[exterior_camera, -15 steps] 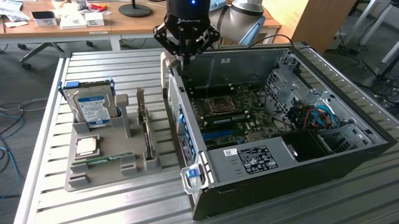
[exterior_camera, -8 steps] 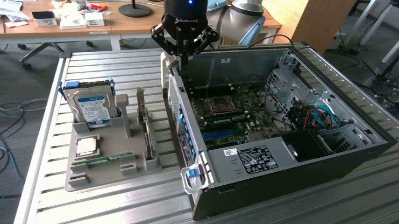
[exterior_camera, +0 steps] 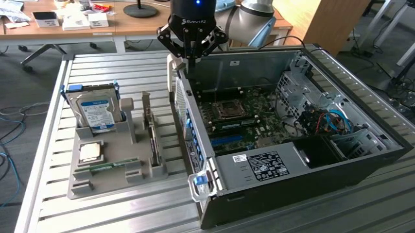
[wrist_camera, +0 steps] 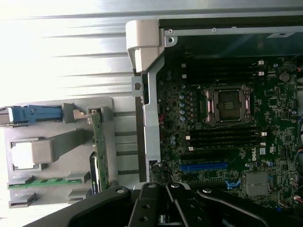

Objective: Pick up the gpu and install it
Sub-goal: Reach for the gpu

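Observation:
The gpu (exterior_camera: 151, 132) stands on edge in a slot of the grey parts holder (exterior_camera: 107, 184), a thin green card with a metal bracket at its far end. The wrist view shows the gpu (wrist_camera: 98, 144) edge-on as a narrow green strip. My gripper (exterior_camera: 190, 57) hangs above the rear corner of the open computer case (exterior_camera: 292, 160), to the exterior view's right of the gpu and well above it. Its fingers meet at a point with nothing between them. The motherboard (wrist_camera: 222, 123) lies inside the case, with a blue expansion slot (wrist_camera: 203, 166).
The holder also carries a silver hard drive (exterior_camera: 95, 112) with a blue-white label, a processor chip (exterior_camera: 90, 152) and a narrow green memory stick (exterior_camera: 112, 166). The case wall (exterior_camera: 183, 111) rises between holder and motherboard. A desk (exterior_camera: 77, 24) with boxes stands behind.

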`<state>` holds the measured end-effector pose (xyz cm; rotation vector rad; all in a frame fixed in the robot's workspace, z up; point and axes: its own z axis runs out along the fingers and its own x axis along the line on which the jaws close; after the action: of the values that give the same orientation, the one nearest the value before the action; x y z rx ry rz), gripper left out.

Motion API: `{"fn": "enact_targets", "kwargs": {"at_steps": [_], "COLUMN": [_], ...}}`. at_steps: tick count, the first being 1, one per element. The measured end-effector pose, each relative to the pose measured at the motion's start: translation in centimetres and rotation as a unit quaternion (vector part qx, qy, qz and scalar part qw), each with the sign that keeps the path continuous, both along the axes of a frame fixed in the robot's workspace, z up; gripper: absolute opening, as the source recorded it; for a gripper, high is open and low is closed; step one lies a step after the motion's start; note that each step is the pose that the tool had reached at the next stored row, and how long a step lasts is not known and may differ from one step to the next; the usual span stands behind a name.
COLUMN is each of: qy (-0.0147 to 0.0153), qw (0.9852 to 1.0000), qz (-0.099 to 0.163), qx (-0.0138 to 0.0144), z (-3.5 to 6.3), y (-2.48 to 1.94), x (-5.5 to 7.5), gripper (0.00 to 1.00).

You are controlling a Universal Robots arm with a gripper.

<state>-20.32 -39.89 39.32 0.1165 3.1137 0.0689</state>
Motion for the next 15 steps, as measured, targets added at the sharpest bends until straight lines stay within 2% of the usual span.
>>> {"fn": "enact_targets", "kwargs": {"at_steps": [6, 15], "qy": [0.0, 0.0], "qw": [1.0, 1.0], "qz": [0.0, 0.0], "qx": [0.0, 0.0], "z": [0.0, 0.0], "y": [0.0, 0.0], "x": [-0.3, -1.9], "gripper": [0.11, 0.11]}}
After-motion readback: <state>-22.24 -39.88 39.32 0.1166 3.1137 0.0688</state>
